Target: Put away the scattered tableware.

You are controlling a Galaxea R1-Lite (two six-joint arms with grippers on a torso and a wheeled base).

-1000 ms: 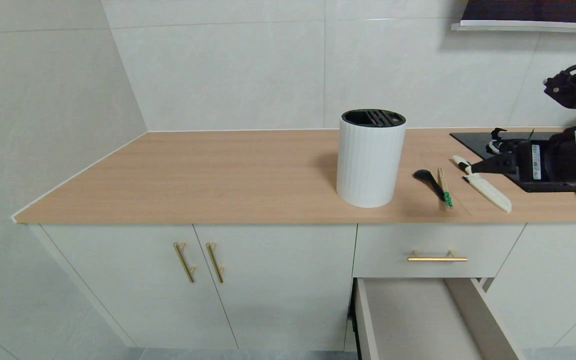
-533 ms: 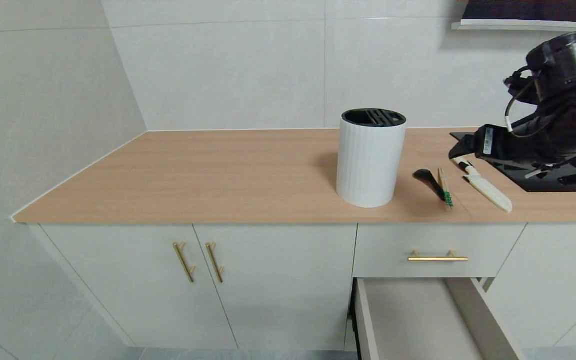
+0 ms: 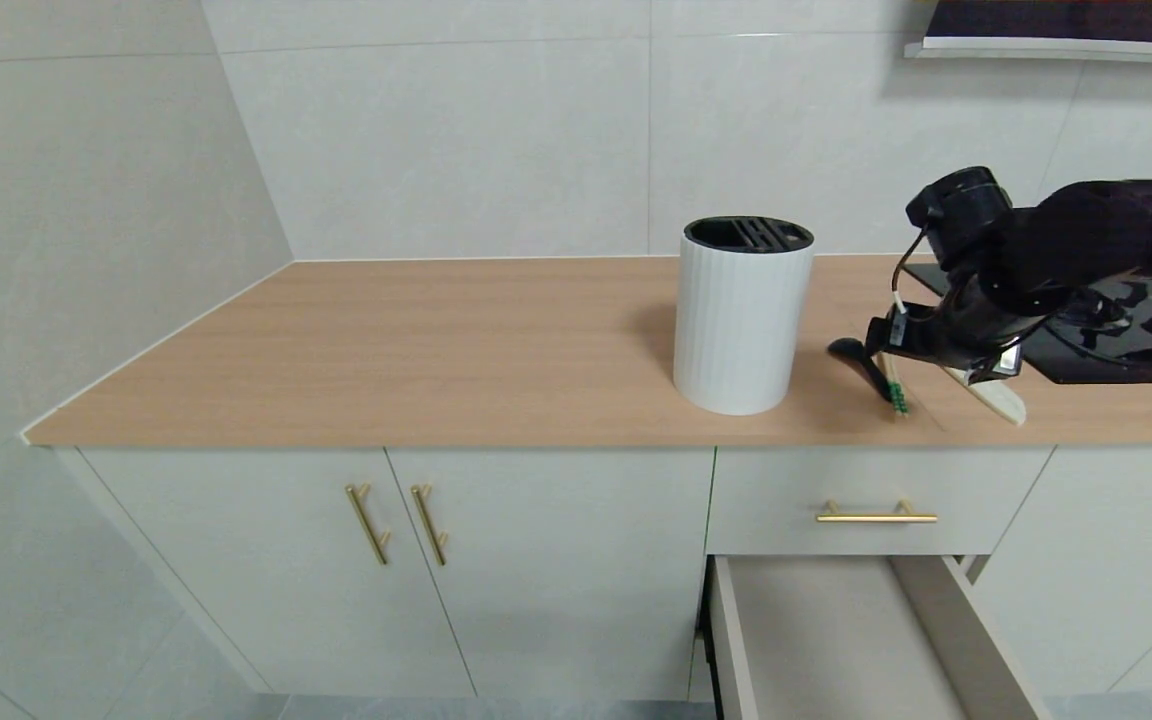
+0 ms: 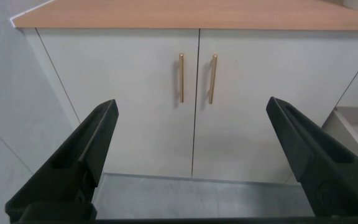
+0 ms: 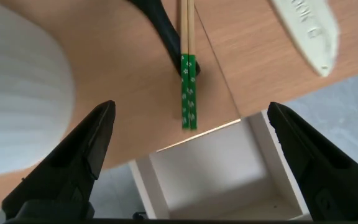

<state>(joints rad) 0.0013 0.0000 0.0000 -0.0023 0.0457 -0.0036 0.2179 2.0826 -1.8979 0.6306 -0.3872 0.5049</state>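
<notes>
Head view, wood countertop (image 3: 436, 340) (chopsticks (image 3: 893, 388) on it), tiled wall (image 3: 436, 130); open drawer (image 3: 836, 630)

A white holder (image 3: 742, 320) and knife (image 3: 996, 399) flank the chopsticks (image 3: 893, 385).

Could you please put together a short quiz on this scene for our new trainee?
1. True or false: the right gripper is open above the chopsticks.
2. Which utensil lies between the white holder and the chopsticks? A: the black spoon. B: a fork. C: a cup.
3. Fill in: below the counter, the lower ___ is pulled open.

Key: 1 true; 2 A; 3 drawer.
</notes>
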